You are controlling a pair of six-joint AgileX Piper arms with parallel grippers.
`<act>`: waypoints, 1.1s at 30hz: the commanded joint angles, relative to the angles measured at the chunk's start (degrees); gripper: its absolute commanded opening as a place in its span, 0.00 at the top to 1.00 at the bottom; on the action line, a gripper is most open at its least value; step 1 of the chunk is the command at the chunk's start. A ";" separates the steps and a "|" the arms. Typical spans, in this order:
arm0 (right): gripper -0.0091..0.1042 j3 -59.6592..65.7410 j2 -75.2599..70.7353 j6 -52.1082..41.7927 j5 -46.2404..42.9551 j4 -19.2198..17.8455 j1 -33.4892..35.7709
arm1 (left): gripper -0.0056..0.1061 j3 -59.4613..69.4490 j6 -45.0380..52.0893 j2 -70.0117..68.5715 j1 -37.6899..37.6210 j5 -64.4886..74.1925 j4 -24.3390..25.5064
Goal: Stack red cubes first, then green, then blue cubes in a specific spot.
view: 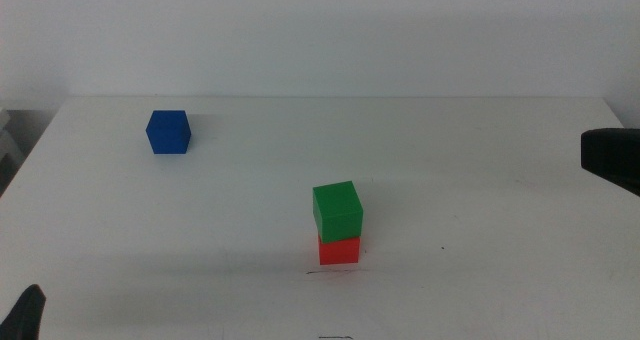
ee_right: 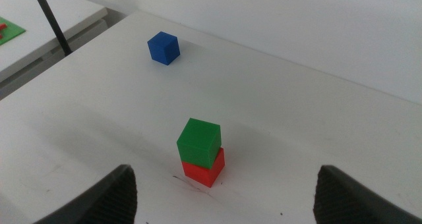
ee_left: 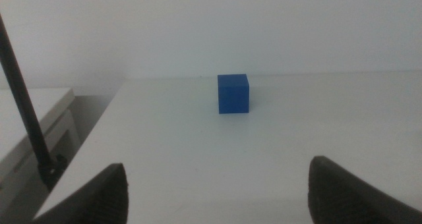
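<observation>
Red cube [view: 339, 250] sits on the white table [view: 480, 180] just right of and below the centre of the middle view, with the green cube [view: 337, 210] stacked directly on top of it. The green one is turned slightly against the red one, so its corners overhang a little. Along the red cube's lower edge a short thin dark line [view: 335, 271] marks the table, poking out to the left of the cube (in the right wrist view the same line [ee_right: 188, 183] shows at the stack's foot).

Well apart from the stack, the blue cube [view: 168, 132] rests alone in the upper left of the middle view, flat on the table and near its far left corner.

The left gripper [ee_left: 217, 191] shows in the middle view only as a dark tip at the bottom left corner. In its own wrist view its fingers [ee_left: 99, 194] stand wide apart and hold nothing, with the blue cube [ee_left: 233, 93] ahead of them, centred in the gap and well clear of both.

The right gripper [ee_right: 224, 197] enters the middle view as a dark block at the right edge, at mid height. Its fingers [ee_right: 349, 194] are also spread wide and empty, and the stack, green cube [ee_right: 198, 141] over red cube [ee_right: 206, 168], lies between them.
</observation>
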 commanded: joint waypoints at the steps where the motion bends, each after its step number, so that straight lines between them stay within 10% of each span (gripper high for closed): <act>1: 0.24 -1.19 0.03 -0.85 -4.10 -0.16 -0.53 | 0.11 -1.16 -2.05 -0.08 -0.03 -4.45 -1.41; 16: 0.24 -1.19 0.03 -0.85 -4.10 -0.32 -0.53 | 0.11 -53.86 0.67 55.17 0.88 37.72 -2.93; 33: 0.24 -1.19 0.11 -0.85 -4.10 -0.31 -0.53 | 0.11 -77.01 1.98 82.02 0.67 38.34 -5.49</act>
